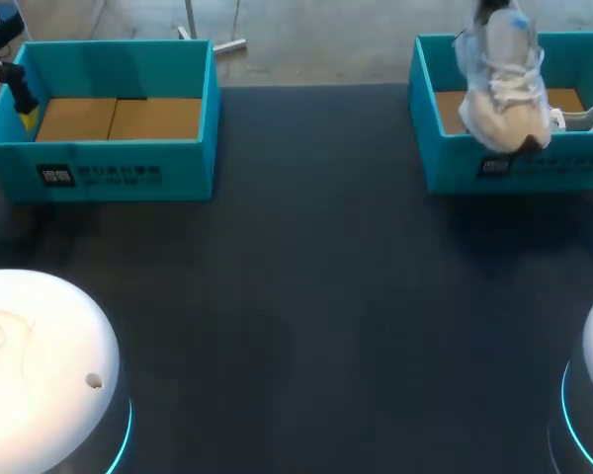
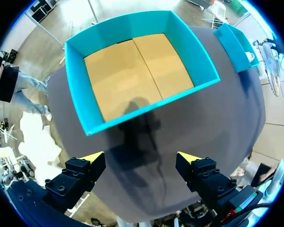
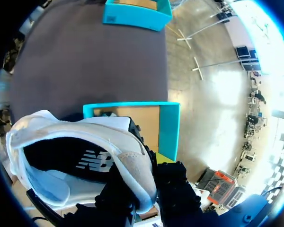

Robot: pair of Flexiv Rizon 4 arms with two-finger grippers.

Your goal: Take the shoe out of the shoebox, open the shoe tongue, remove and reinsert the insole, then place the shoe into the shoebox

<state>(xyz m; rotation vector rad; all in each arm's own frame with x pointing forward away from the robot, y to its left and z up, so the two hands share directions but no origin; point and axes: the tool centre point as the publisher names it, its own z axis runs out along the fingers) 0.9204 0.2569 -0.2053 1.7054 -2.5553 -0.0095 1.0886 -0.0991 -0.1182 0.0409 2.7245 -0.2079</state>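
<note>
Dark tabletop [image 1: 306, 296] spreads beneath both my arms. My right gripper [image 3: 149, 179] is clamped on the white shoe [image 3: 80, 135], with the rim of its opening pinched between the two fingers. It holds the shoe in the air above the teal shoebox [image 1: 455, 163] at the table's far right corner. My left gripper [image 2: 141, 158] hangs with its fingers spread wide over the table, just short of a second teal box [image 2: 80, 90] at the far left corner. That box shows its brown cardboard floor.
</note>
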